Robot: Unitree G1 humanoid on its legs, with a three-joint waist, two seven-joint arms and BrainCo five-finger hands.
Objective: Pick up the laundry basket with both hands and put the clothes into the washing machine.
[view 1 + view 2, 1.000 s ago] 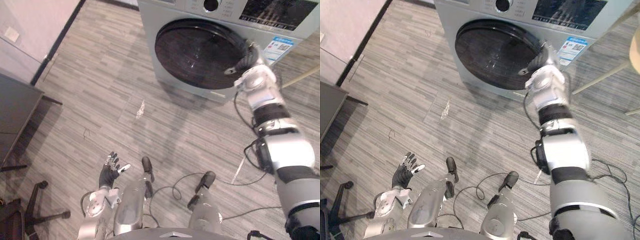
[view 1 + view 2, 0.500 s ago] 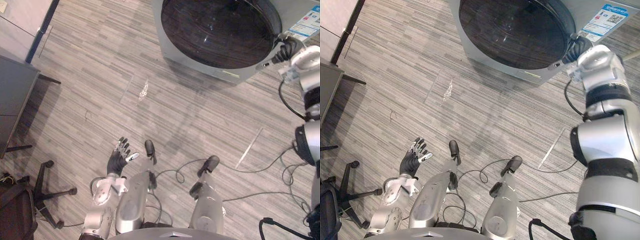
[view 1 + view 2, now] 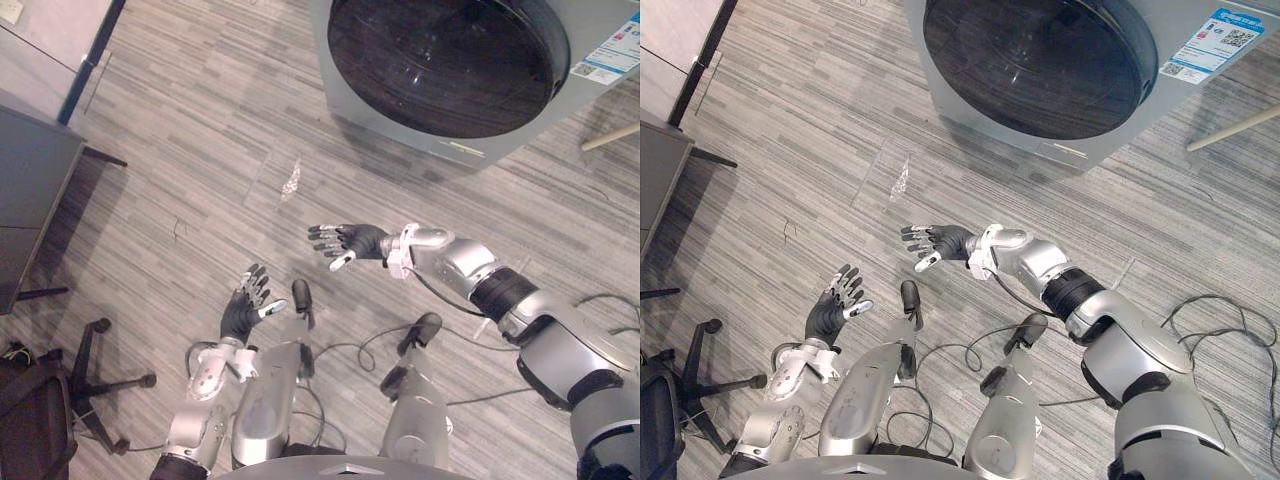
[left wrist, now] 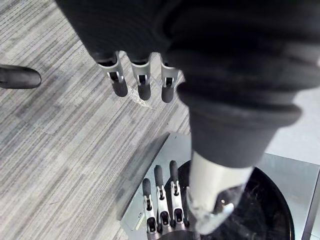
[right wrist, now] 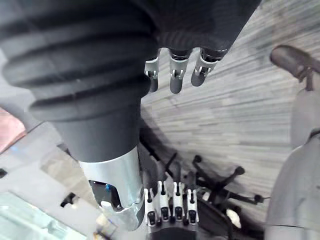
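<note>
The floor (image 3: 200,120) is grey wood-grain plank and carries all items noted. The washing machine (image 3: 345,105), a grey front-loader, stands on it at the far side of the scene, ahead of the robot and slightly to its right. Its round dark door (image 3: 445,60) sits closed against the front panel. A dark table (image 3: 30,200) stands at the left edge, well apart from the machine. The black wheeled base of an office chair (image 3: 95,385) lies below the table, near the lower left corner. The right robot hand (image 3: 355,240) is extended over the floor between the robot and the machine, well short of the door, with its fingers spread and nearly straight and nothing in its grasp. The left robot hand (image 3: 240,315) is raised low on the robot's left side, nearer the body than the right one. Its fingers are likewise spread and relaxed, closed on nothing. A blue-and-white label (image 3: 605,60) is fixed to the machine front, just right of the door. A small white scrap (image 3: 291,180) lies on the floor between the machine and the two hands.
</note>
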